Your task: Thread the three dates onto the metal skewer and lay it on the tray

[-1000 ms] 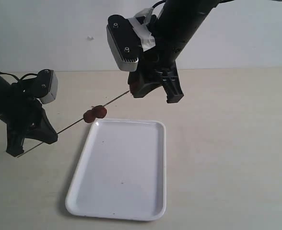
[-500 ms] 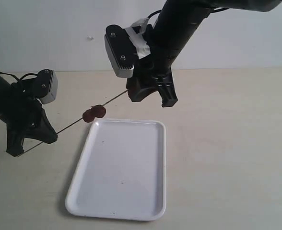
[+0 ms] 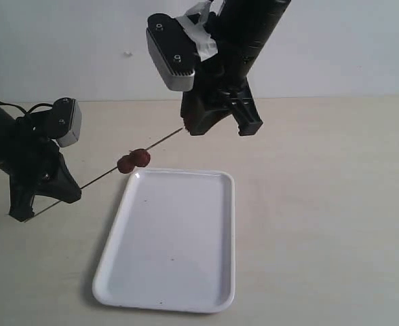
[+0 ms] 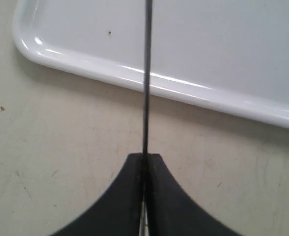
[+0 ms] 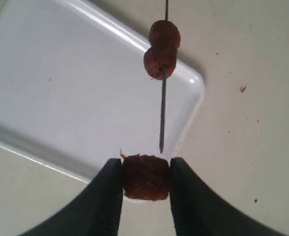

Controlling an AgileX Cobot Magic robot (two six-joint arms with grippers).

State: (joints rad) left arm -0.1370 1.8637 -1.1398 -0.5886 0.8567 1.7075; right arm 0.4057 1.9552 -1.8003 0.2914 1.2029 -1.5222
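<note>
Metal skewer (image 3: pixel 98 178): held aloft at a slant by left gripper (image 4: pixel 144 166), jaws closed tight on its lower end, rod crossing above the rim of tray (image 3: pixel 111 265); unchanged vs. 1 s ago. Dates: two threaded dates (image 3: pixel 134 161) touching each other mid-rod, just off the tray's far corner, same spot as before; third date (image 5: pixel 144 181) pinched betw. right gripper (image 5: pixel 145 167) fingers, jaws part-open around it, skewer tip right at its face, contact unclear. Right gripper now a bit higher & slightly further right than 0.5 s ago; tray flat on table (image 3: pixel 321 217), not moved.
</note>
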